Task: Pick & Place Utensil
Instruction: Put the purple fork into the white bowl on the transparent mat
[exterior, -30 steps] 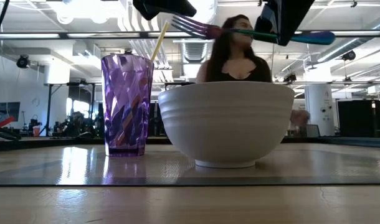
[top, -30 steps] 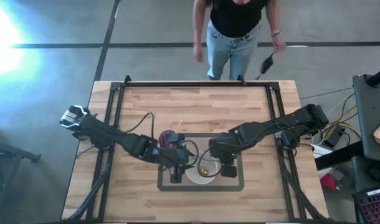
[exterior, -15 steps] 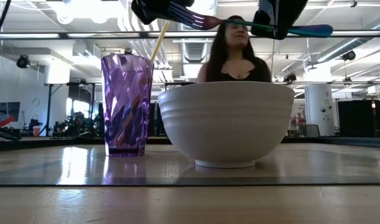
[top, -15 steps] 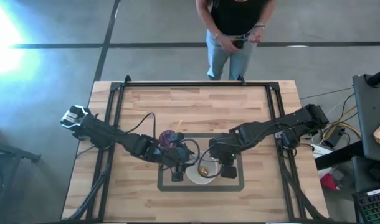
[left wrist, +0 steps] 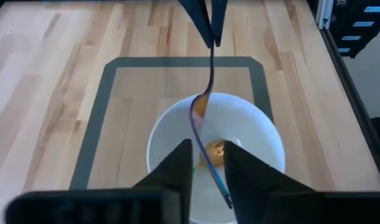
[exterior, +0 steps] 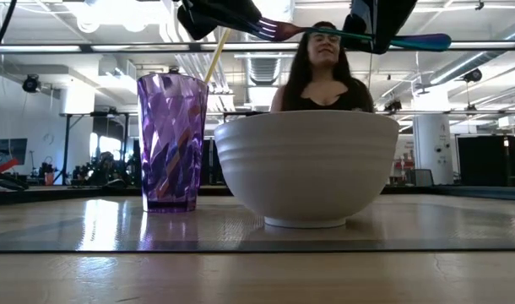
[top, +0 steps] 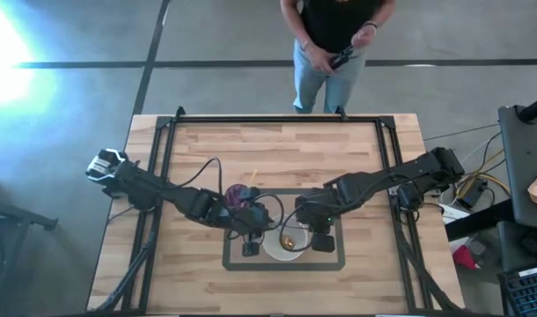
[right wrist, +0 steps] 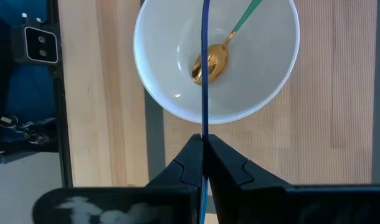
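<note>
My right gripper [right wrist: 204, 163] pinches the thin, stiff, slick fork [exterior: 359, 37] mid-handle; left gripper [left wrist: 205, 163] part-open at its tines, nothing clamped.

You have one white bowl [top: 284, 242], one purple cup [exterior: 171, 142] holding one yellow straw [exterior: 215, 52], one iridescent fork [exterior: 350, 35], one gold spoon [right wrist: 210, 62], two grippers, and one person [top: 335, 35] beyond the table's far edge.

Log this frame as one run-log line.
right claw: shut on fork, above bowl | left claw: open at fork tines | spoon: in bowl | cup: beside bowl
</note>
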`<state>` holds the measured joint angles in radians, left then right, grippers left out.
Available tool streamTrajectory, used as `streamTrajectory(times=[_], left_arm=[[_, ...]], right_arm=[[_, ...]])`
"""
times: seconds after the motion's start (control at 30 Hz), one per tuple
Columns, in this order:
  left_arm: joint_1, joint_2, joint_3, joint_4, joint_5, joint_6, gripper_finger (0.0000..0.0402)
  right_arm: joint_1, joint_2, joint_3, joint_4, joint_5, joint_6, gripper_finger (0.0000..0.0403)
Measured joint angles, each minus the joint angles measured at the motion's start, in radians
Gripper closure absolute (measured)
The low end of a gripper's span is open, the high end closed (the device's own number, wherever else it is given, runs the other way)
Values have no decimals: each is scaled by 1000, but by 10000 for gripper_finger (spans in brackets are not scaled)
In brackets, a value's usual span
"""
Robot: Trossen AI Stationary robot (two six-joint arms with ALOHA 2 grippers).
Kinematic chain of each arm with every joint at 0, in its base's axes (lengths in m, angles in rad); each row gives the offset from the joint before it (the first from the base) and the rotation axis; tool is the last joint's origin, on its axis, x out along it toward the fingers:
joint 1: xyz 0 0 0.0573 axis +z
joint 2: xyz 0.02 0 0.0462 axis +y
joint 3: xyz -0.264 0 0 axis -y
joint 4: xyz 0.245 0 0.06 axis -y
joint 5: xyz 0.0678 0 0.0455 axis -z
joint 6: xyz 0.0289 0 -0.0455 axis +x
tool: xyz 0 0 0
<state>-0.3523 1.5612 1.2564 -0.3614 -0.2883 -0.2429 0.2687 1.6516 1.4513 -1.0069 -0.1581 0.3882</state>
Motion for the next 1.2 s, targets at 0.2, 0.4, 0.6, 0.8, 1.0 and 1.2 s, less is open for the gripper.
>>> streamTrajectory(times=[0.2, 0.4, 0.6, 0.8, 1.0, 1.2], left_arm=[[3, 0, 0, -1, -11, 3, 389], [6, 0, 0, 0, -10, 4, 393], [6, 0, 0, 0, -13, 4, 397], [6, -1, 0, -13, -32, -1, 399], [6, -2, 0, -20, -32, 2, 401], [1, -2, 0, -27, -5, 8, 401]], right_arm=[[0, 0, 0, 0, -1, 0, 390], [0, 0, 0, 0, -3, -2, 390], [0, 0, 0, 0, -3, -2, 390], [0, 0, 0, 0, 2, 1, 388], [0, 0, 0, 1, 0, 0, 348], [-3, 0, 0, -8, 7, 0, 284]])
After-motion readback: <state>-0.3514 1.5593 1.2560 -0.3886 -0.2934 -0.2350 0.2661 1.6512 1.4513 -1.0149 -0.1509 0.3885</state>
